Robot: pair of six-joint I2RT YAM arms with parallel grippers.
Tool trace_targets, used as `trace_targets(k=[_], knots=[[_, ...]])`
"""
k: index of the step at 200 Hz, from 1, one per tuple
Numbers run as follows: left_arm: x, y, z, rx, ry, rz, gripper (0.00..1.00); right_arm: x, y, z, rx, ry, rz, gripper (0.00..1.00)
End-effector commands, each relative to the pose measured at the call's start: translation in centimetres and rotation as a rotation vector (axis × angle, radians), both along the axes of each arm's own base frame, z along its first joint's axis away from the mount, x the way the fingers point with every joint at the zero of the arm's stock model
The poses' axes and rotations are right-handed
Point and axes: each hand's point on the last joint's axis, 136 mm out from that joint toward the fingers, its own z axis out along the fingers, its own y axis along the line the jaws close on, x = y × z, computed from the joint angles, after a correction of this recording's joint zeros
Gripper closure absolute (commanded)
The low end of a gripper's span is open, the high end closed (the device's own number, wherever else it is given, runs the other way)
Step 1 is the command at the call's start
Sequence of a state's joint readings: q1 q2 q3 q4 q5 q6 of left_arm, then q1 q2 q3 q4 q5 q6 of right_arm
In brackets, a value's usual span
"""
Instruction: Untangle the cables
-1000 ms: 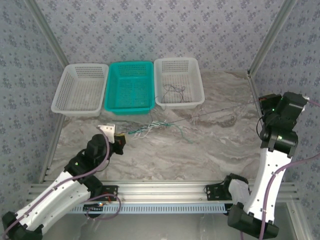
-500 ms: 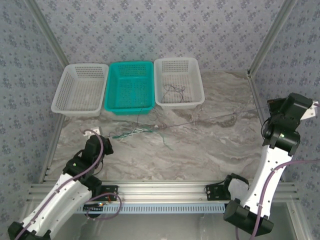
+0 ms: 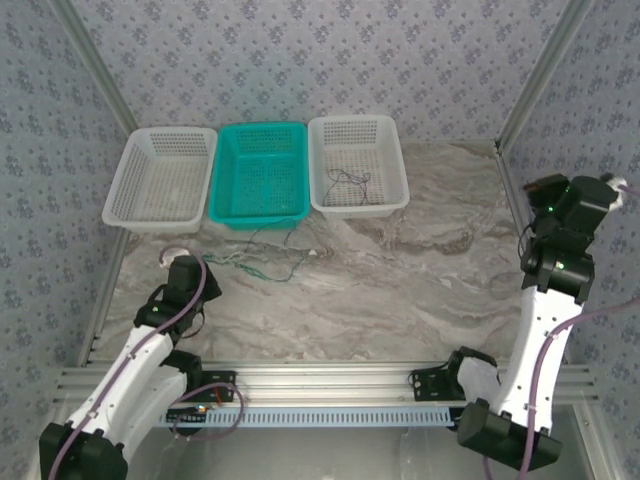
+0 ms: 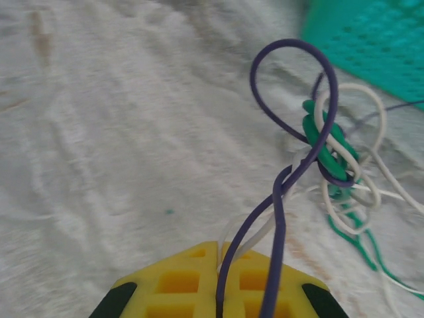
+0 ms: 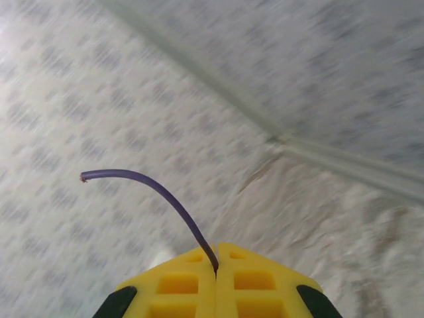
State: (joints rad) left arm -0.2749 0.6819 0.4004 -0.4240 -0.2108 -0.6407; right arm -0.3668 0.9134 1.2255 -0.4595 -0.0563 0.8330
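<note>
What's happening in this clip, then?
The left gripper is shut on the purple cable, which runs into a knot with the green cable and white cable, on the table in front of the teal basket. The right gripper, held up at the right side, is shut on a short purple cable end. The knot is not yet undone.

On grey-veined marble-look counter (image 3: 420,280): far edge, white perforated plastic basket (image 3: 150,222), teal perforated plastic basket (image 3: 257,218), second white perforated basket (image 3: 360,207), side by side; near teal, loosely tangled thin green, whitish and purple cables (image 3: 262,266).
</note>
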Motion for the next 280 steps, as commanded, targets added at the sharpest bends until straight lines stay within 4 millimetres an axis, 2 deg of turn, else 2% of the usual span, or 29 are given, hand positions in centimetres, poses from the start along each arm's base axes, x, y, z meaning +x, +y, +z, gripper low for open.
trace_targets(k=[1, 10, 25, 44, 67, 82, 108, 113, 118, 137, 149, 163, 189, 211, 224, 225, 227, 231, 232, 234, 237, 238, 246, 253, 261, 270, 280], knots=[[0.9, -3.0, 1.5, -0.105, -0.093, -0.142, 1.00, 1.7, 6.0, 5.5, -0.090, -0.150, 0.302, 1.00], [0.9, -3.7, 1.9, -0.131, -0.119, -0.179, 1.00, 2.2, 7.8, 7.5, -0.102, -0.192, 0.370, 1.00], [0.8, -5.0, 3.0, -0.176, -0.167, -0.246, 1.00, 2.5, 10.2, 11.9, -0.150, -0.277, 0.441, 1.00], [0.6, -5.7, 3.5, -0.192, -0.185, -0.288, 1.00, 3.2, 12.2, 17.2, -0.208, -0.371, 0.474, 1.00], [0.4, -5.8, 3.1, -0.181, -0.156, -0.297, 1.00, 4.8, 14.2, 21.8, -0.211, -0.469, 0.523, 1.00], [0.3, -5.9, 3.0, -0.187, -0.147, -0.299, 1.00, 6.4, 15.5, 23.9, -0.199, -0.508, 0.557, 1.00], [0.2, -6.0, 3.0, -0.193, -0.145, -0.299, 1.00, 7.9, 17.7, 28.1, -0.227, -0.595, 0.596, 1.00], [0.2, -6.0, 3.0, -0.195, -0.143, -0.299, 1.00, 8.8, 18.2, 28.3, -0.224, -0.597, 0.609, 1.00], [0.2, -6.0, 3.0, -0.195, -0.139, -0.297, 1.00, 8.7, 18.6, 29.3, -0.229, -0.628, 0.619, 1.00], [0.1, -6.0, 2.9, -0.200, -0.136, -0.296, 1.00, 11.7, 20.0, 29.6, -0.230, -0.662, 0.648, 1.00], [0.1, -6.1, 3.0, -0.203, -0.139, -0.295, 1.00, 14.3, 20.9, 28.2, -0.216, -0.652, 0.679, 1.00], [0.1, -6.1, 3.2, -0.206, -0.143, -0.296, 1.00, 17.4, 22.1, 25.6, -0.253, -0.599, 0.707, 1.00], [0.1, -6.2, 3.4, -0.204, -0.144, -0.299, 1.00, 22.9, 24.2, 18.2, -0.408, -0.412, 0.718, 1.00], [0.1, -6.3, 3.3, -0.203, -0.141, -0.302, 1.00, 26.6, 26.1, 9.6, -0.455, -0.197, 0.772, 1.00], [0.1, -6.3, 3.1, -0.203, -0.138, -0.301, 1.00, 28.1, 28.3, 2.4, -0.439, -0.038, 0.873, 1.00], [0.1, -6.3, 3.2, -0.203, -0.139, -0.301, 1.00, 28.1, 28.3, 2.4, -0.439, -0.038, 0.873, 1.00], [0.1, -6.3, 3.1, -0.204, -0.139, -0.301, 1.00, 28.3, 28.9, 0.8, -0.436, -0.001, 0.897, 1.00], [0.2, -6.3, 3.1, -0.205, -0.138, -0.302, 1.00, 28.3, 29.5, -0.8, -0.434, 0.032, 0.923, 1.00], [0.2, -6.3, 3.1, -0.205, -0.138, -0.302, 1.00, 28.4, 29.9, -1.8, -0.433, 0.053, 0.939, 1.00], [0.2, -6.3, 3.1, -0.205, -0.139, -0.302, 1.00, 28.4, 30.1, -2.4, -0.431, 0.064, 0.947, 1.00], [0.2, -6.4, 3.1, -0.207, -0.139, -0.305, 1.00, 28.4, 30.8, -4.5, -0.425, 0.108, 0.977, 1.00], [0.2, -6.4, 3.1, -0.207, -0.139, -0.305, 1.00, 28.4, 30.8, -4.5, -0.425, 0.108, 0.977, 1.00], [0.3, -6.5, 3.1, -0.207, -0.139, -0.306, 1.00, 28.4, 31.9, -8.0, -0.416, 0.180, 1.021, 0.91], [0.3, -6.5, 3.1, -0.206, -0.138, -0.310, 1.00, 28.2, 32.6, -10.5, -0.413, 0.234, 1.045, 0.70], [0.3, -6.6, 3.3, -0.203, -0.138, -0.316, 1.00, 28.0, 32.8, -12.3, -0.423, 0.300, 1.037, 0.45], [0.4, -6.7, 3.6, -0.200, -0.144, -0.329, 1.00, 27.9, 31.7, -13.0, -0.456, 0.377, 0.960, 0.24], [0.4, -7.1, 4.1, -0.200, -0.160, -0.360, 1.00, 27.5, 30.9, -12.0, -0.491, 0.401, 0.900, 0.18]])
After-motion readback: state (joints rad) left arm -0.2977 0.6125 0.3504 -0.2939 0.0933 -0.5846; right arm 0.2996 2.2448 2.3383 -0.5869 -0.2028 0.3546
